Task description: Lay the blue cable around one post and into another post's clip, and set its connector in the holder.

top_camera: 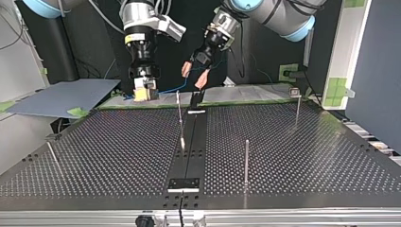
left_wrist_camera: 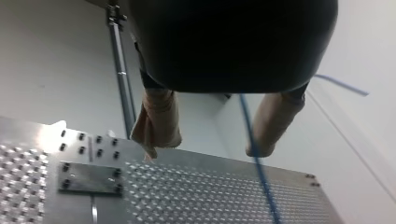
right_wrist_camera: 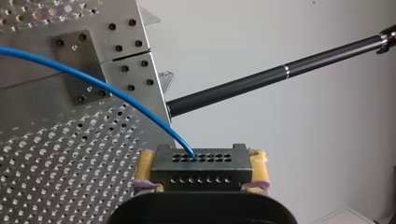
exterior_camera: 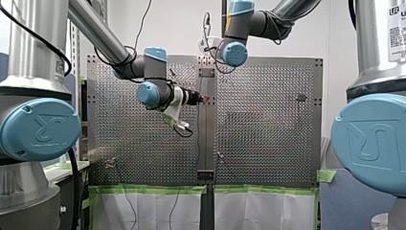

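My right gripper [right_wrist_camera: 201, 159] is shut on the black connector [right_wrist_camera: 201, 169], a block with rows of holes held between yellow pads. The blue cable [right_wrist_camera: 116, 93] leaves the block and arcs over the perforated plate. In the top view my right gripper [top_camera: 145, 92] hangs at the table's far edge, left of the middle rail. From the connector, the cable [top_camera: 172, 88] runs to my left gripper [top_camera: 195, 74], which hangs open above the rail's far end. In the left wrist view the cable [left_wrist_camera: 254, 140] passes loose between the beige fingers [left_wrist_camera: 159, 123], nearer the other one.
Thin posts stand on the table: one beside the rail [top_camera: 179, 113], one nearer the camera [top_camera: 246, 161], one with a clip on top [top_camera: 296, 101] at the far right, and a slanted one [top_camera: 53, 156] at the left. A black plate [top_camera: 184, 184] sits at the rail's near end.
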`<state>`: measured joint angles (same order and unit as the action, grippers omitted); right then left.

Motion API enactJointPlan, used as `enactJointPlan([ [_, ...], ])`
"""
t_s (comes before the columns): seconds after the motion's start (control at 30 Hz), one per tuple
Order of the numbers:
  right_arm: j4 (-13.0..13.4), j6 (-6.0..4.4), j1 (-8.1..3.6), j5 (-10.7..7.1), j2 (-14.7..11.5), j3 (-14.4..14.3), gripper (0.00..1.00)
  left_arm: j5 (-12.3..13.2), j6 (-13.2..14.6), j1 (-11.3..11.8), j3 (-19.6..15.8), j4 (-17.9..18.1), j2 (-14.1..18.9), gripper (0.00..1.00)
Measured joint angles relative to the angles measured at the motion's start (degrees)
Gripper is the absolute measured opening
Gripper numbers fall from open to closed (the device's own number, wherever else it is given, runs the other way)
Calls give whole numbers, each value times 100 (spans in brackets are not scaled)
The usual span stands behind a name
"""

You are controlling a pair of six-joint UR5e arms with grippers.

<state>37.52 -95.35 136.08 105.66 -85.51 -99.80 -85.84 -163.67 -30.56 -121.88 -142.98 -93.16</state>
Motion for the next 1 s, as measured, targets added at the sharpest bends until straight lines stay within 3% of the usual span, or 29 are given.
enactJointPlan([
  [0.17,-20,1,40,-44,-67,14,0,-220,24,65,1,221,-1,100],
  [0.43,-143,5,85,-307,-92,77,0,-559,287,343,12,459,73,100],
  [0.6,-358,-23,67,-485,-94,182,0,-826,551,608,11,393,286,100],
  [0.8,-488,-129,7,-531,-62,319,0,-1118,843,900,38,229,572,100],
  [1.0,-687,-118,-11,-570,141,561,0,-1439,1164,1221,264,-2,893,100],
])
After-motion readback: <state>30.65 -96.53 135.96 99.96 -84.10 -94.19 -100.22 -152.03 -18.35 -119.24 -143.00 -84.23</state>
